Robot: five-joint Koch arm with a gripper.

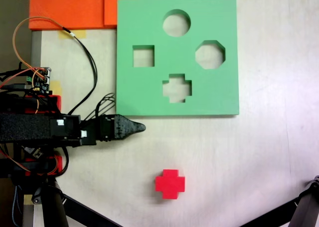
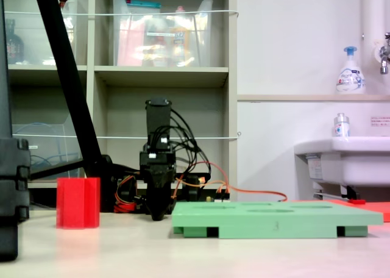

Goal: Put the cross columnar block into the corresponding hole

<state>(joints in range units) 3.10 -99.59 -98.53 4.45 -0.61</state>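
Observation:
The red cross columnar block (image 1: 169,183) stands upright on the pale table, apart from everything, below the green foam board (image 1: 139,18). It also shows at the left in a fixed view as the same block (image 2: 78,203). The board's plus-shaped hole (image 1: 177,87) lies in its lower middle, with nothing in it. My gripper (image 1: 141,128) is partly open and holds nothing. It points right, just under the board's lower left corner and up-left of the block. Seen from table level, the gripper (image 2: 158,216) hangs tip-down near the table, between block and board (image 2: 274,220).
The board also has a round hole (image 1: 176,23), a square hole (image 1: 143,56) and an octagonal hole (image 1: 210,55). Orange foam sheets (image 1: 70,8) lie at the top left. Cables (image 1: 89,62) loop beside the arm base. Black tripod legs (image 1: 75,207) cross the bottom corners.

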